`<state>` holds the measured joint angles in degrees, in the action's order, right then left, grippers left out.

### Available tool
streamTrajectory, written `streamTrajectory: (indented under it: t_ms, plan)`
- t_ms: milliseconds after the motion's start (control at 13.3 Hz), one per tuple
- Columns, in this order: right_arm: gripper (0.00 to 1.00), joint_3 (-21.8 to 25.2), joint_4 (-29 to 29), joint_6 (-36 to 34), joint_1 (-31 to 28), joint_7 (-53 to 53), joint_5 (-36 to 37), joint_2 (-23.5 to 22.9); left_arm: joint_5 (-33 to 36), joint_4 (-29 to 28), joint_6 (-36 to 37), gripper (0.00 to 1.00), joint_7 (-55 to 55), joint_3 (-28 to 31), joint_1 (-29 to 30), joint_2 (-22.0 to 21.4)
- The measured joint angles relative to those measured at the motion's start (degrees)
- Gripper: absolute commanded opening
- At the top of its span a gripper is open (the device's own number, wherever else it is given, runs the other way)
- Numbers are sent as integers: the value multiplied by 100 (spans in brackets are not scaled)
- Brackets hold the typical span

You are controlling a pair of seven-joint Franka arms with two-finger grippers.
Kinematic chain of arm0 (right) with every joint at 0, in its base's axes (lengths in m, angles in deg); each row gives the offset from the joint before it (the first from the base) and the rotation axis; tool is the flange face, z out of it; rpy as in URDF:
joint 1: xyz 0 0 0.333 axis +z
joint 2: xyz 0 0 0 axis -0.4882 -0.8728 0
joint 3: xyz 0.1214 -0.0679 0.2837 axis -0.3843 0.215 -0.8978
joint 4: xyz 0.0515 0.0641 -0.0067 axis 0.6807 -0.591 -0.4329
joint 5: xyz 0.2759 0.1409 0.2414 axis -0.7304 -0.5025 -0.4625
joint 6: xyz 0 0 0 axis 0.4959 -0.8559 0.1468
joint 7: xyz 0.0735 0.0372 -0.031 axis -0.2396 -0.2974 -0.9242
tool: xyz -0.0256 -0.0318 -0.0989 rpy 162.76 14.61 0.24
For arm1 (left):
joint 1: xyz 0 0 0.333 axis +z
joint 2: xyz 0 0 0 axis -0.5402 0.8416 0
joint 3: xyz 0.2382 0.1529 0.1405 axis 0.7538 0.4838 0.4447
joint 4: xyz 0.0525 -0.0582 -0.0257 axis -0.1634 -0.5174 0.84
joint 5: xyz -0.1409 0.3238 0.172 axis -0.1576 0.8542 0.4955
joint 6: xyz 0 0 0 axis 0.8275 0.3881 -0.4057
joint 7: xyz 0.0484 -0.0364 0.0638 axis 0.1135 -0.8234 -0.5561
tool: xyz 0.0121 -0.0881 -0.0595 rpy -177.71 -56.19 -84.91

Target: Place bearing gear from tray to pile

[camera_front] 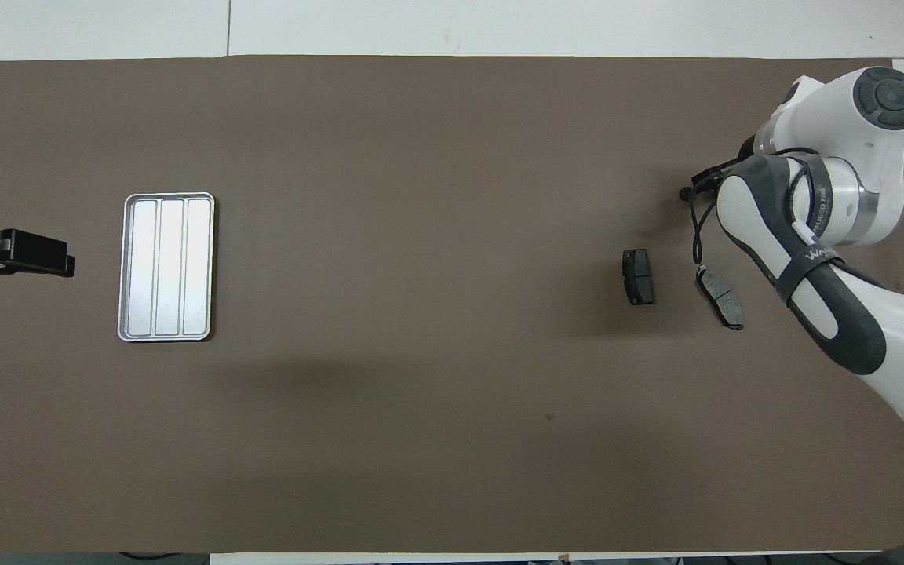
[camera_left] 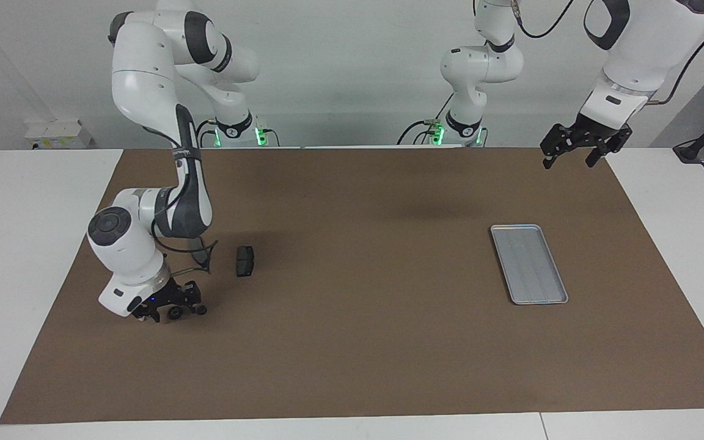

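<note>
The silver tray (camera_left: 529, 264) lies empty toward the left arm's end of the table; it also shows in the overhead view (camera_front: 167, 267). My right gripper (camera_left: 173, 310) is down at the mat, with a small dark round bearing gear (camera_left: 175, 313) at its tip. In the overhead view the arm hides most of the gripper. Two dark brake pads of the pile lie close by, nearer to the robots: one in the open (camera_left: 245, 261) (camera_front: 638, 276), the other (camera_front: 720, 297) partly under the right arm. The white bracket is hidden. My left gripper (camera_left: 574, 160) (camera_front: 28, 255) waits open, raised over the mat's edge beside the tray.
A brown mat (camera_left: 358, 342) covers the table top, with white table (camera_left: 22, 244) around it. The right arm's elbow and forearm (camera_left: 187, 201) hang low over the pile.
</note>
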<state>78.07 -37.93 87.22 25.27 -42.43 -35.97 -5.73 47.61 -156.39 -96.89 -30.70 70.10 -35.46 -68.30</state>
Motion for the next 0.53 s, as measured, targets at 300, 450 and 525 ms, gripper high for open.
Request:
streamTrajectory:
  t_ms: [300, 450, 525]
  plan:
    - [100, -28, 22, -517, 0, 0, 0, 549, -1, 0, 0, 100, 10, 0, 0, -1]
    - [100, -29, 19, -607, 0, 0, 0, 707, -1, 0, -1, 100, 11, 0, 0, -1]
    - [100, -31, 16, -611, 0, 0, 0, 727, -2, 0, -1, 100, 12, 0, 0, -1]
